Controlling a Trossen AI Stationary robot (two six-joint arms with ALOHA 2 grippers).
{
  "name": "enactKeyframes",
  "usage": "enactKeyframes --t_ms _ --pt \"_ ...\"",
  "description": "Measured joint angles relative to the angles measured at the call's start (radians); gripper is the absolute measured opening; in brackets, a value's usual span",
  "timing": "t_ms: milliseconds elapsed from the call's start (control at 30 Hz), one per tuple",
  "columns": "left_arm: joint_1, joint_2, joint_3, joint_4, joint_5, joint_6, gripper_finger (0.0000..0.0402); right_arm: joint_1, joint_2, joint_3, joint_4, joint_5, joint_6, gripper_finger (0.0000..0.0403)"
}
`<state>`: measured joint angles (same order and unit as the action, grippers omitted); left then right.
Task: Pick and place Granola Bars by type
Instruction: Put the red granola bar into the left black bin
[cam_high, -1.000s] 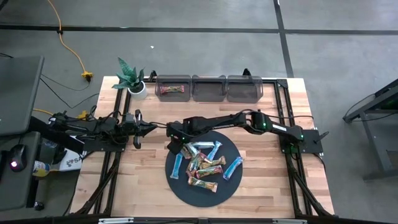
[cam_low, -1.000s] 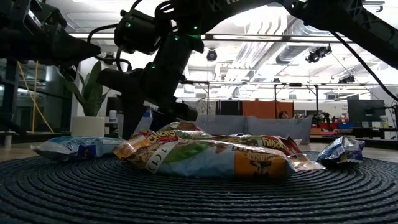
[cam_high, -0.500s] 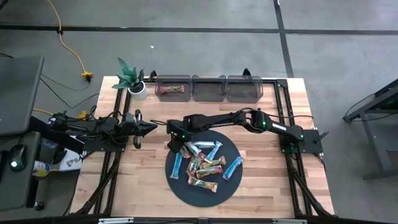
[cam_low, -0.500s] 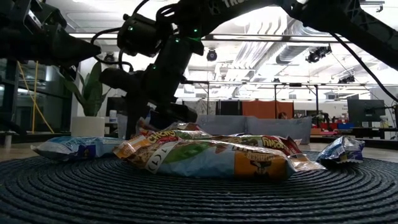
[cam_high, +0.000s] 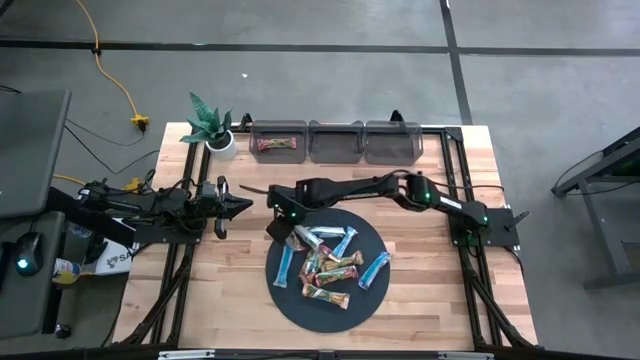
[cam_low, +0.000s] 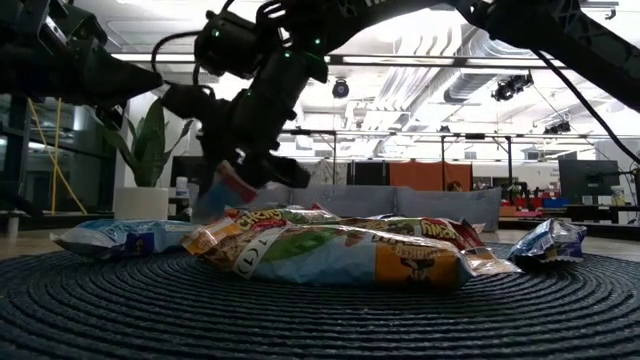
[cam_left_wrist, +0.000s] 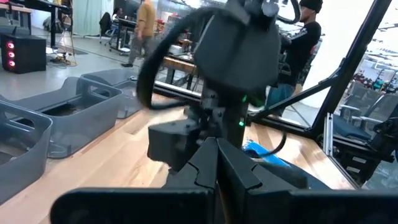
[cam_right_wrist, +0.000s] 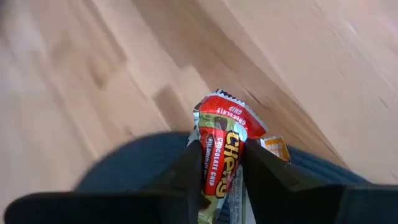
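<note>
**Red chewy bar pinched, lifting off mat**

High: my right gripper (cam_high: 285, 226) sits at the dark round mat's (cam_high: 300, 305) edge, bar pile (cam_high: 330, 262) beside it.

Low: bar clear of pile.

Right wrist: my fingers clamp the red bar (cam_right_wrist: 217, 155) mid-length; light, crinkly, slippery wrapper, so I grip the centre.

Left gripper (cam_high: 228, 205) waits, fingers together.

"Chewy", "Chocolate Chip" on granola bar (cam_right_wrist: 219, 163)

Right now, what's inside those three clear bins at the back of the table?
The left bin holds one granola bar, lying flat. The middle bin and right bin show nothing inside from above.
</note>
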<state>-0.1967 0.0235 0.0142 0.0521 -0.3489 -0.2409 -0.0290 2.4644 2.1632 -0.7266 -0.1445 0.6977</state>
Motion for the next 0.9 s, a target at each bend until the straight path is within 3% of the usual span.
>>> enactKeyframes --t_ms 900 --pt "0.0 0.0 0.0 0.0 0.0 0.0 0.0001 -0.022 -0.12 0.002 0.087 -0.138 -0.056 0.0086"
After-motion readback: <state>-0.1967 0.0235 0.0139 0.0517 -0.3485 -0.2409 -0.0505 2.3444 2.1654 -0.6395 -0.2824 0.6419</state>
